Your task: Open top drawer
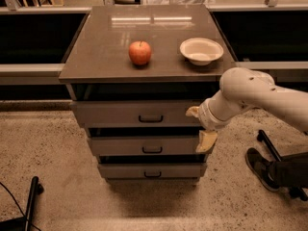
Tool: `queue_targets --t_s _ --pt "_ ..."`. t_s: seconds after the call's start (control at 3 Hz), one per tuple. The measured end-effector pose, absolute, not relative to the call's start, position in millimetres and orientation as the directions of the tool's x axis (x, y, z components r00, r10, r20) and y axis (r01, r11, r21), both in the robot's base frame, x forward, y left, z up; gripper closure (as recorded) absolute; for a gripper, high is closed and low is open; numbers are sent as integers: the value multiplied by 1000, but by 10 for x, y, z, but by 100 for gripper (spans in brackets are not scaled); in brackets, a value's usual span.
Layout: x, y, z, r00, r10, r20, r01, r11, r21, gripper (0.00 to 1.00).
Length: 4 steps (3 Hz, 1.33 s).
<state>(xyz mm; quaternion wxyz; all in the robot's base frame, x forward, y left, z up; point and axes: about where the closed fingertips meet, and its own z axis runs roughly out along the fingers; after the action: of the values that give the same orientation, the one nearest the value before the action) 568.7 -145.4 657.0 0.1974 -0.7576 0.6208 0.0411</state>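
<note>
The top drawer (120,113) is the widest grey front of three, right under the cabinet's brown top. Its small dark loop handle (150,119) sits at the middle of the front. A dark gap shows above the front; no tray inside can be seen. My gripper (200,127) is at the right end of this drawer front, well to the right of the handle. Its cream fingers are spread apart: one finger (193,111) lies against the top drawer's right end, the other (207,141) hangs over the middle drawer's right end. It holds nothing.
A red apple (140,52) and a white bowl (201,50) stand on the cabinet top (96,57). The middle drawer (125,145) and bottom drawer (130,170) lie below. A dark base part (276,170) sits on the floor at right, a black stand (31,198) at bottom left.
</note>
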Motion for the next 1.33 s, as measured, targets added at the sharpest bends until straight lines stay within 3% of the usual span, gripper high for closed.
queue_targets --t_s 0.33,1.0,1.33 --pt "5583 -1538 6584 209 -916 -343 -964 -133 -231 2" --pt "5847 -1716 6806 189 -880 -435 -954 -60 -293 0" --pt "6087 -1706 6813 171 -894 -414 -949 -37 -313 0"
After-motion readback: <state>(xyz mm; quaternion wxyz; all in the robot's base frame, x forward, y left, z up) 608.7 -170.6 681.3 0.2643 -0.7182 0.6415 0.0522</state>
